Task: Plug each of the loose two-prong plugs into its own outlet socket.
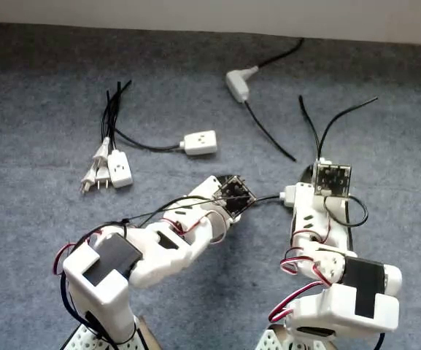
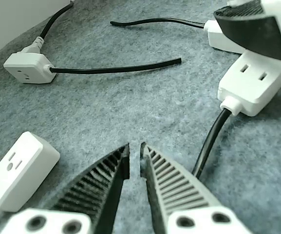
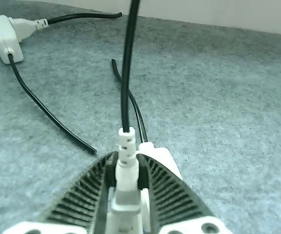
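My right gripper is shut on a white two-prong plug, whose black cord runs away from it. A second white piece lies just under that plug. In the high view the right gripper sits beside a white outlet socket. That socket lies on the carpet, just past my left gripper, which is open a little, holds nothing and hovers low over the carpet. Another socket is close to my left gripper. A bunch of loose white plugs lies at the far left.
A white socket joins the plug bunch by a black cord. At the back lies a further socket with a plug in it. Loose black cord ends cross the grey carpet. A pale wall edge bounds the far side.
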